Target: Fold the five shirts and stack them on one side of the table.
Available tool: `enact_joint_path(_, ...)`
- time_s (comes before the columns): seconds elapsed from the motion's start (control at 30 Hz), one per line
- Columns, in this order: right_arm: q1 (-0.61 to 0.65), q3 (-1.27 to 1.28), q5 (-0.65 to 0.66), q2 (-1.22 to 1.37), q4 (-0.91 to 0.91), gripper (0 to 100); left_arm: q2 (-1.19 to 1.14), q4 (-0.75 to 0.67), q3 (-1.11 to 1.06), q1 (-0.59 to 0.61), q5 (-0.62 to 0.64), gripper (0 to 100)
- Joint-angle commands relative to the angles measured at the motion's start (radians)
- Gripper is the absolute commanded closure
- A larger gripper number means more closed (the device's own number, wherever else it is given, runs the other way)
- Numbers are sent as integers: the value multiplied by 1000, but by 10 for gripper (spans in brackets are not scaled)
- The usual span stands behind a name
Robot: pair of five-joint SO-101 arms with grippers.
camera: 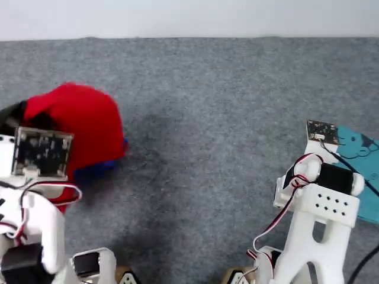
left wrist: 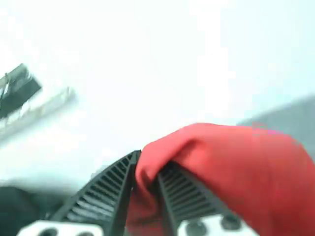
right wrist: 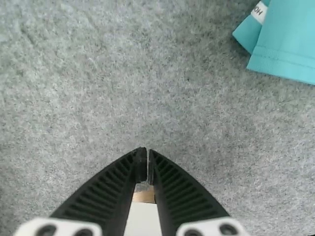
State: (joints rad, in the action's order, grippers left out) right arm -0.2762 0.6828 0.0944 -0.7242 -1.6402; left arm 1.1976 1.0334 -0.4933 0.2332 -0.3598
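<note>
A red shirt (camera: 86, 121) hangs bunched at the table's left side, lifted above a blue garment (camera: 100, 168) peeking out beneath it. My left gripper (left wrist: 147, 172) is shut on a fold of the red shirt (left wrist: 231, 167), with cloth pinched between its black ribbed fingers (left wrist: 110, 189). A teal shirt (camera: 361, 171) with a dark print lies flat at the right edge, partly under the right arm (camera: 320, 195). My right gripper (right wrist: 143, 156) is shut with nothing in it, hovering over bare grey felt, the teal shirt (right wrist: 283, 39) a little way off.
Grey felt (camera: 219, 118) covers the table, with a wide bare stretch in the middle and at the back. A white wall runs along the far edge. Both arm bases stand at the near edge.
</note>
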Motion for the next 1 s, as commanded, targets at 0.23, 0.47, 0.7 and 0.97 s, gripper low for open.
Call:
enact_joint_path(0.23,10,-5,-14,-22,10,988,9,-77,5,-446,48,986)
enact_joint_path(0.47,10,-5,-14,-22,10,988,12,-74,-176,-554,48,986)
enact_joint_path(0.7,10,-5,-12,-22,10,988,17,-15,-423,-557,48,985)
enact_joint_path(0.97,10,-3,-11,-22,10,988,18,157,-346,-496,232,840)
